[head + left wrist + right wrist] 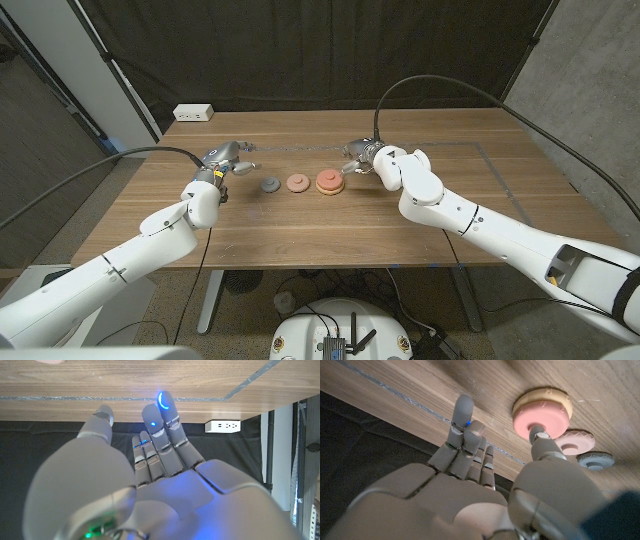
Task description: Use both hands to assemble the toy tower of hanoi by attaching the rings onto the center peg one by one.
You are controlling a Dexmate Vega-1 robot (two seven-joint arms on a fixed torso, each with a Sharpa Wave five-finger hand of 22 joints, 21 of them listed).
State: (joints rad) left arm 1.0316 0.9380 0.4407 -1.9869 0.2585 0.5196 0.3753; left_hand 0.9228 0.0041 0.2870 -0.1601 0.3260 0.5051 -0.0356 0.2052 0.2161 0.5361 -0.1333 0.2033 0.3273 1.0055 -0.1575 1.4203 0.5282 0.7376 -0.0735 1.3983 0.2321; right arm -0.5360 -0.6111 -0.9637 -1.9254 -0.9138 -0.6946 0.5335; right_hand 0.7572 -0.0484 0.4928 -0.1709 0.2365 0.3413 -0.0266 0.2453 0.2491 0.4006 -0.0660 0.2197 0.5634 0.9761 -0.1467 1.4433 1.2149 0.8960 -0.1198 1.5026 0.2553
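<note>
My right robot hand point(355, 160), fingers apart and holding nothing, hovers by the stacked tower point(329, 182); I think next I must pick the pink ring point(296, 184).

A wooden table point(300, 225) with a dark-grained top fills the middle of the room. A thin pale line point(480, 160) runs across its far half and turns toward the near edge on the right. A white power strip point(193, 113) lies on the far left corner. Behind the table hangs a black curtain point(320, 50). A grey wall point(590, 90) stands on the right, a white panel point(60, 60) on the left. The floor point(60, 215) beside the table is grey.
</note>
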